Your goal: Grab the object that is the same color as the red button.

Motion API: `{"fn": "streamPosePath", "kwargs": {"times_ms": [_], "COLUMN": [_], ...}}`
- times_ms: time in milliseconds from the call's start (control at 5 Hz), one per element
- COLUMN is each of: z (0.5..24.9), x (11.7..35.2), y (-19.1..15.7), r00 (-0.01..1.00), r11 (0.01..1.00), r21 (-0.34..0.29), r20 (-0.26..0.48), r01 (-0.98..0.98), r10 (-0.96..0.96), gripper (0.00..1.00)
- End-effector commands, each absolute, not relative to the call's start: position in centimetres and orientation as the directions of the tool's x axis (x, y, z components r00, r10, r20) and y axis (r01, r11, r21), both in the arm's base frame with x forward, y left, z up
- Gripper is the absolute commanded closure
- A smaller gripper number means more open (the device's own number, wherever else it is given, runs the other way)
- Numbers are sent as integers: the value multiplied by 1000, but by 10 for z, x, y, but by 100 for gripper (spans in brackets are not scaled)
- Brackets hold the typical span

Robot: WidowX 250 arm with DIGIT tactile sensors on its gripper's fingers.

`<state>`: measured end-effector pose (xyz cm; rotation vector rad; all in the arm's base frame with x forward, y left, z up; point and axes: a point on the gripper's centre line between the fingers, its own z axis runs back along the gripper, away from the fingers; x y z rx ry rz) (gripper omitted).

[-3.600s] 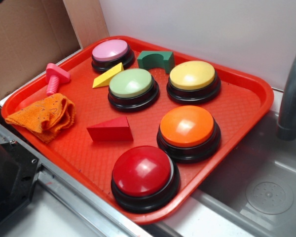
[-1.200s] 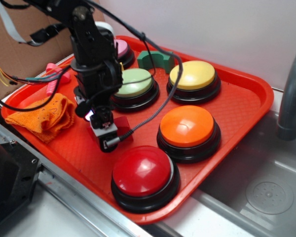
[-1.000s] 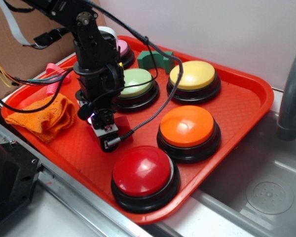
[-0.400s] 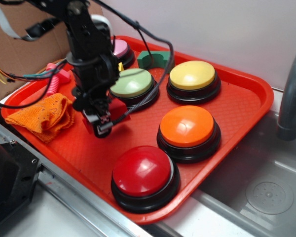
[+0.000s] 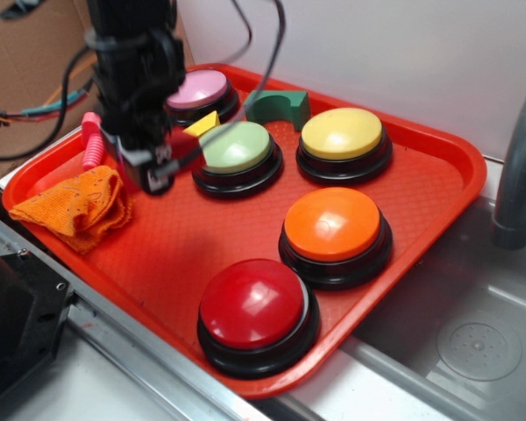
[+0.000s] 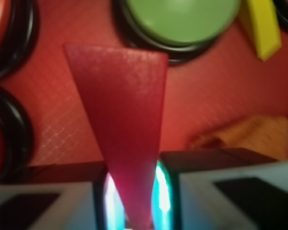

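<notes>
1. Looking from the wrist view, the red wedge block (image 6: 122, 120) is seen clamped at its narrow tip between the two fingers (image 6: 221, 184) of the gripper (image 6: 132, 201); the jaws are closed onto it, with only the width of the thin tip between them.
2. The wide end of the wedge points away from the gripper, and the block is held above the red tray (image 5: 438, 189), not resting on it.
3. In the exterior view the gripper (image 5: 158, 171) is found over the left part of the tray, just beside the green button (image 5: 237, 149), and only a small red part of the block (image 5: 188, 151) is visible next to the fingers.
4. The red button (image 5: 256, 307) stands at the near edge of the tray, well apart from the gripper.
5. The orange button (image 5: 333, 226) is placed behind the red one, and the yellow button (image 5: 342, 136) further back.
6. The pink button (image 5: 197, 90) and the green arch block (image 5: 279, 105) are seen at the far side of the tray.
7. The yellow wedge (image 5: 203, 124) lies between the pink and the green button.
8. The orange cloth (image 5: 74, 206) lies at the left edge of the tray, and the pink bolt (image 5: 91, 145) is partly hidden behind the arm.
</notes>
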<state>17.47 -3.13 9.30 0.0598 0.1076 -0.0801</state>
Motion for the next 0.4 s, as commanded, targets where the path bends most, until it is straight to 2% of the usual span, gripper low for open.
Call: {"fn": "streamPosePath", "kwargs": {"times_ms": [0,200], "z": [184,188], "x": [150,141], "y": [-4,-5], "r00": [997,999], "r11": [997,998], "r21": [12,39], "r20": [-22,20], "r01": [-71,-42], "r10": [71,41], "gripper": [100,100]}}
